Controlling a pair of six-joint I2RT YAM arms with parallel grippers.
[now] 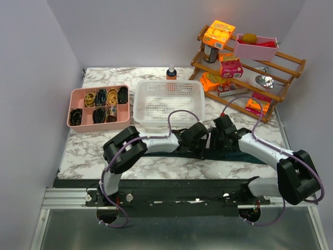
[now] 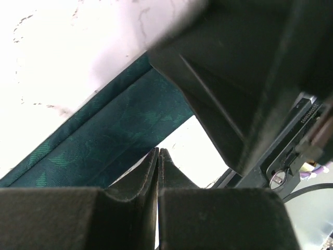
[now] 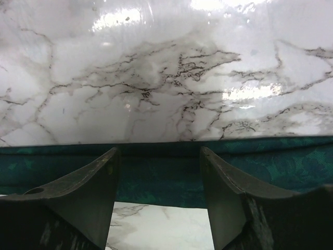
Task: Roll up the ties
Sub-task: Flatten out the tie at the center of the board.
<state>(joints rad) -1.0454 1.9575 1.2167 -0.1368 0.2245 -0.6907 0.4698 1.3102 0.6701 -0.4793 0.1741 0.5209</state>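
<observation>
Dark teal fabric, the tie (image 1: 231,155), is lying flat along the near edge of the worktop (image 1: 88,151), and both arms are covering most of it in the overhead view. The wrist views are showing what that view is hiding: a faint leaf-like weave in the cloth (image 2: 109,138), and how each hand is standing.

The left hand (image 1: 202,141) is clenched, its fingers (image 2: 148,172) pressing together with their tips at the tie's edge. Whether any cloth is caught between them I cannot tell. The right hand (image 1: 220,139) is released, its fingers (image 3: 99,187) standing apart over the tie, which is running across behind both of them.

Only the overhead view is showing the white basket (image 1: 169,82), the pink tray (image 1: 99,126) of rolled items towards the far left corner, and the wooden rack (image 1: 248,74) at the far right corner.

The tie's ends are hidden under the arms. A blurred black housing (image 2: 250,78) is filling the right side of the left wrist view. A small printed label (image 2: 307,119) beside it is too small to read, as is the print on the rack's orange box (image 1: 218,32).
</observation>
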